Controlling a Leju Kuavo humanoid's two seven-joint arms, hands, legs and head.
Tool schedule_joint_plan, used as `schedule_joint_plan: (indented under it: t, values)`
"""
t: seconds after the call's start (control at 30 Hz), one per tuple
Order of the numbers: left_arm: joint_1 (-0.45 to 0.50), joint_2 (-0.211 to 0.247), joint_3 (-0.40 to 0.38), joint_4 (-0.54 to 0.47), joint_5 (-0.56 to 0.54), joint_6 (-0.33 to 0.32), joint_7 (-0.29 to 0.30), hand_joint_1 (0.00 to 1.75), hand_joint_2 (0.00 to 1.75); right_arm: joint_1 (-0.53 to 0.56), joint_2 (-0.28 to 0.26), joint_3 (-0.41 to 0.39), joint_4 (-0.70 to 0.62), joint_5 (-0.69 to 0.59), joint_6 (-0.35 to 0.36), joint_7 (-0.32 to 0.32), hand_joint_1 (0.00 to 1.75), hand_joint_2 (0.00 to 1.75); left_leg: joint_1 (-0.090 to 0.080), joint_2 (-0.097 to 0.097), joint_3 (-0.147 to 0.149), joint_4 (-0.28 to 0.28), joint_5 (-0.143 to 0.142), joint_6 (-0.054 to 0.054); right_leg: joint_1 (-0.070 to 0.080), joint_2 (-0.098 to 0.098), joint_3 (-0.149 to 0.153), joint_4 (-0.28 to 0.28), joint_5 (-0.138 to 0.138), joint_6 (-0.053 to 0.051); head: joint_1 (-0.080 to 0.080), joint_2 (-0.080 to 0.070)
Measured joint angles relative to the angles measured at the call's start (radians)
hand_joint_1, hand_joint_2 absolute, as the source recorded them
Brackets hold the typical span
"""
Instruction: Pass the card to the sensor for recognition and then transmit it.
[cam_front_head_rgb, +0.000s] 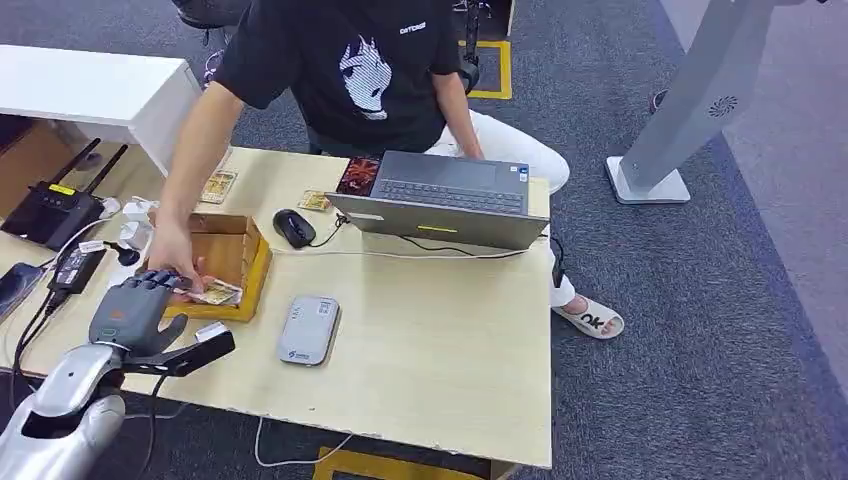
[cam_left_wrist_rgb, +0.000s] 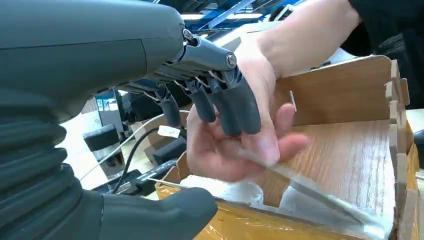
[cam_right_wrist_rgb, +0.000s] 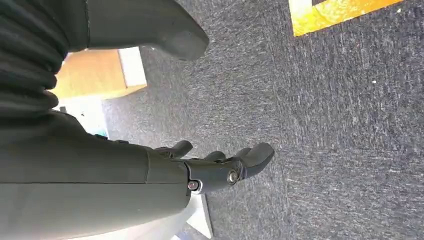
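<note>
left hand (cam_front_head_rgb: 135, 305): hovers at the front edge of the wooden tray (cam_front_head_rgb: 240, 255) near the worktop's (cam_front_head_rgb: 430, 350) left edge, fingers (cam_left_wrist_rgb: 235, 107) spread over the tray and thumb out to the side; it grasps nothing that i can make out.
right hand (cam_right_wrist_rgb: 220, 167): hangs low over grey carpet (cam_right_wrist_rgb: 350, 125), fingers open and nearly straight, nothing in it.
person's hand (cam_front_head_rgb: 175, 255): reaches into the same tray from the far side, fingertips holding the card, almost touching the robot's fingers.
card (cam_front_head_rgb: 215, 293): is held up at a slant over the tray's front, in the person's fingers; in the left wrist view a thin pale edge (cam_left_wrist_rgb: 300, 182) runs slanting above the tray floor.
handling: my guess is light, thin, flat, fairly stiff and glossy, so likely slippery; held up it offers an edge to catch, so i'd pinch it by a lifted edge or corner between thumb and finger.
sensor (cam_front_head_rgb: 308, 330): the grey and white reader lies flat on the worktop just right of the tray, well within reach.
counts: one tray, one sensor, one laptop (cam_front_head_rgb: 445, 200), one mouse (cam_front_head_rgb: 293, 228); about three loose cards on the worktop beyond the tray; how many lie in the tray i cannot tell.
</note>
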Motion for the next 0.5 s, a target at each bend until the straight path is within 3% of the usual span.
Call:
schedule_joint_plan:
  t: [0.13, 0.4, 0.5]
  values:
    - [0.019, -0.004, 0.000, -0.008, -0.005, 0.009, 0.002, 0.40, 1.75, 0.001, 0.000, -0.002, 0.000, -0.003, 0.000, 0.001, 0.00, 1.75, 0.000, 0.000, 0.000, 0.000, 0.000, 0.000, 0.000, 0.000, 0.000, 0.000, 0.000, 0.000, 0.000, 0.000]
    - [0.038, -0.034, -0.016, -0.019, -0.022, 0.031, 0.010, 0.33, 1.75, 0.001, 0.000, -0.011, 0.000, -0.003, -0.005, 0.017, 0.00, 1.75, 0.000, 0.000, 0.000, 0.000, 0.000, 0.000, 0.000, 0.000, 0.000, 0.000, 0.000, 0.000, 0.000, 0.000]
    - [0.038, -0.041, -0.017, -0.019, -0.022, 0.032, 0.010, 0.10, 1.75, 0.001, 0.000, -0.013, 0.000, -0.003, -0.005, 0.017, 0.00, 1.75, 0.000, 0.000, 0.000, 0.000, 0.000, 0.000, 0.000, 0.000, 0.000, 0.000, 0.000, 0.000, 0.000, 0.000]
